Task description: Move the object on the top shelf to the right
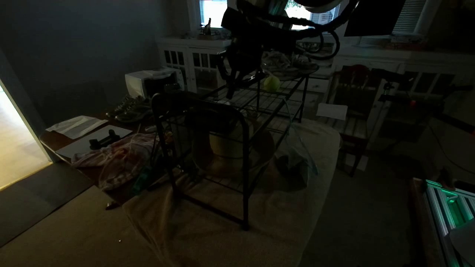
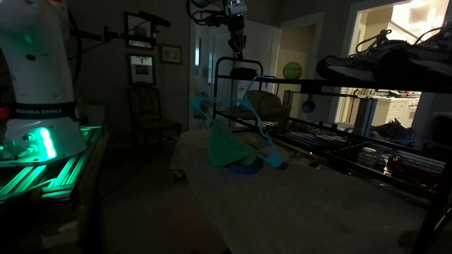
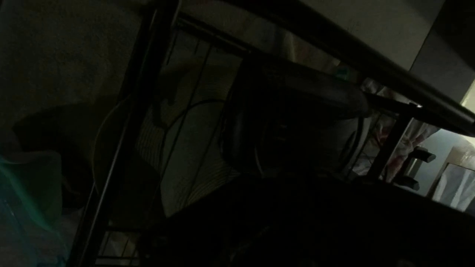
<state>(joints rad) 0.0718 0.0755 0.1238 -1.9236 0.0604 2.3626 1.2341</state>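
The top shelf [image 1: 259,99] is the upper wire tier of a black rack, and its edge shows in an exterior view [image 2: 275,80]. A dark, rounded object [image 1: 209,119] lies on it by the looped end rail; it also shows in an exterior view [image 2: 243,72] and in the wrist view [image 3: 297,92]. My gripper [image 1: 231,93] points down with its fingers drawn together. It is just above the dark object in an exterior view [image 2: 241,54], seemingly apart from it. In the wrist view the gripper [image 3: 306,174] is nearly black, and nothing shows held.
A tennis ball [image 2: 292,70] and shoes [image 2: 385,61] are farther along the top shelf. The end rail [image 3: 345,40] rises beside the dark object. A straw hat [image 2: 265,102] sits on the tier below. A blue hanger [image 2: 249,104] hangs at the rack's side.
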